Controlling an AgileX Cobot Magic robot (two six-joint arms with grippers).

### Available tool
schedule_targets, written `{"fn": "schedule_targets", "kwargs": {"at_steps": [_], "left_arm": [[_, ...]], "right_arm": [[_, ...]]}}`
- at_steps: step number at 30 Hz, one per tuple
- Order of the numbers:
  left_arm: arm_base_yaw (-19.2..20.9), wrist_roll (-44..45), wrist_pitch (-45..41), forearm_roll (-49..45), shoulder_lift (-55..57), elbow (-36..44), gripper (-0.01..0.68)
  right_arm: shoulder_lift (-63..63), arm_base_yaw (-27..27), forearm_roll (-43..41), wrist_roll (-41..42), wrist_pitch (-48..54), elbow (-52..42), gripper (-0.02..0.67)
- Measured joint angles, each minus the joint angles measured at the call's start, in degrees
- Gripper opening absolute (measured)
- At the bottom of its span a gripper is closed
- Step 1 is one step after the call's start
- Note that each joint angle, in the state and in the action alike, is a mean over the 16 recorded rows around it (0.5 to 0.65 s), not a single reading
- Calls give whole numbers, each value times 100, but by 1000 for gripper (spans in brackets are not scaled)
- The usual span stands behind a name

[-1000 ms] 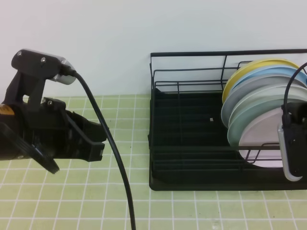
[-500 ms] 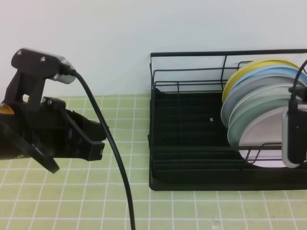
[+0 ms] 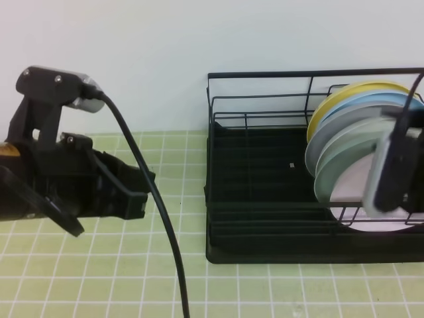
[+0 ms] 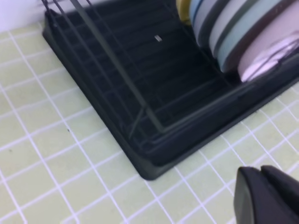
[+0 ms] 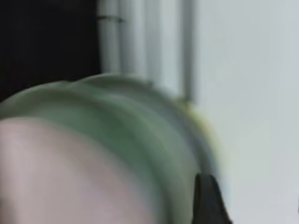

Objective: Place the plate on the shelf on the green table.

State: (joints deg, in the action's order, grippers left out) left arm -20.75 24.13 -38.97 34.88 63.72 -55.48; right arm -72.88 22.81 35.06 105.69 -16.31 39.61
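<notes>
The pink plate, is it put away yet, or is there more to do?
Looks done: the pink plate stands upright at the front of the row of plates in the black rack on the green table. In hand: nothing I can see; the right gripper is blurred beside it. Left: pulling that arm clear. The left gripper is shut, away from the rack.

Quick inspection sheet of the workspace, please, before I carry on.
Surface: green table, bare tiles in front.
Job's things: pink plate stands upright at the front of the row in the shelf.
Clutter: mint, grey, blue and yellow plates racked behind it.
Grippers: left tool shut, over the tiles; right tool by the plates, blurred, jaws unclear.
Cables: black cable hangs from the left arm.
Surroundings: white wall.
</notes>
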Motion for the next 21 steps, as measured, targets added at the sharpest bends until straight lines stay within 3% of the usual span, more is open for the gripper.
{"fn": "schedule_targets", "kwargs": {"at_steps": [5, 13, 16, 21], "left_arm": [[0, -52, -136, 179, 0, 0, -2], [0, -175, -418, 304, -153, 0, -2], [0, -277, -475, 158, -353, 9, -2], [0, -526, -440, -388, -934, 129, -2]], "right_arm": [[300, 372, 170, -1348, -222, 147, 349], [1335, 766, 817, -3418, 418, 477, 170], [1876, 829, 1168, -3875, 835, 562, 98], [2885, 852, 1620, -3964, 1480, 464, 14]]}}
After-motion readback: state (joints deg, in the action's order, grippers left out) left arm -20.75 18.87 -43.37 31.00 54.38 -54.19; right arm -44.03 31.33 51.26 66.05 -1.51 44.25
